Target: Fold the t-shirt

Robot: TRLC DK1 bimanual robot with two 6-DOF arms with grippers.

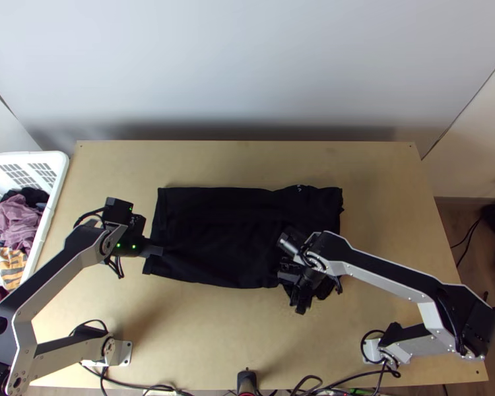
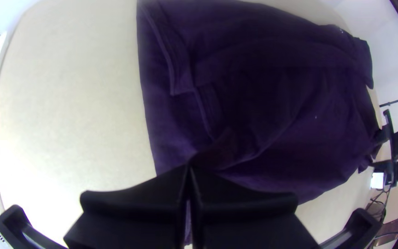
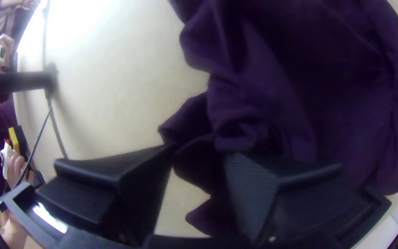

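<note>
Top view: mid-fold, your left gripper [image 1: 160,251] pinches the t-shirt [image 1: 214,224] toward the left of the counter [image 1: 214,330]; your right gripper [image 3: 200,153], parted at bunched fabric [image 3: 240,110], should probably close next.

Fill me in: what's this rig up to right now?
Two arms are working on a dark t-shirt on the wooden table, apparently to fold it. The left gripper is shut on the cloth near the shirt's left end, with creases running from the pinch. The right gripper is open at the near right corner, where the cloth is bunched. The rest lies mostly flat, with layers overlapping at the left end; it isn't a finished fold.
</note>
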